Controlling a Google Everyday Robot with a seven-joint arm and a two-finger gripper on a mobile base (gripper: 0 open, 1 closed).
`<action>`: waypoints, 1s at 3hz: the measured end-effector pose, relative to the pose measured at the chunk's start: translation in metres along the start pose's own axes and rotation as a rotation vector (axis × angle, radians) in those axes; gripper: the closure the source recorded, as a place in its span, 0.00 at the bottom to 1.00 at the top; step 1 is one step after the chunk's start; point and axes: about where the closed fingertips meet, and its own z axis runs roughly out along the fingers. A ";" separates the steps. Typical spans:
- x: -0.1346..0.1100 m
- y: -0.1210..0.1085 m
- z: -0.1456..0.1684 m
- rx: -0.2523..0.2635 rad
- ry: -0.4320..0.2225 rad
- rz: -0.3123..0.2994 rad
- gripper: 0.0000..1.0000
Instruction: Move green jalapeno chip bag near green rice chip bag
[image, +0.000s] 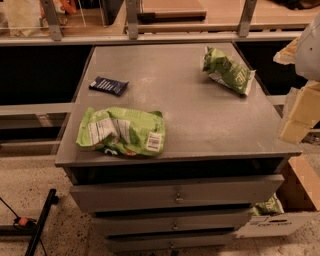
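Green rice chip bag (122, 131) lies front-left on the grey cabinet top (200, 120), near the edge. My gripper (299, 117) hangs off the right side, blurred and cut off by the frame; can't tell its state. Dark blue packet (108, 85) sits mid-left. Green jalapeno chip bag (227, 70) lies far right, well apart from the rice bag.

Cabinet top (190, 110) looks like matt grey metal, bit scuffed, and the drawers (215, 192) have the same finish. The green rice chip bag (121, 131) & green jalapeno chip bag (228, 70) are crinkly plastic film w/ slight sheen. Same for the small dark packet (108, 85). The gripper (295, 125), at the right edge beside the top, looks like pale matt plastic.
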 end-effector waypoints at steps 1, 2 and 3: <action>-0.001 -0.003 -0.001 0.008 -0.010 0.000 0.00; -0.005 -0.024 0.005 0.022 -0.026 -0.021 0.00; -0.012 -0.057 0.019 0.029 -0.038 -0.049 0.00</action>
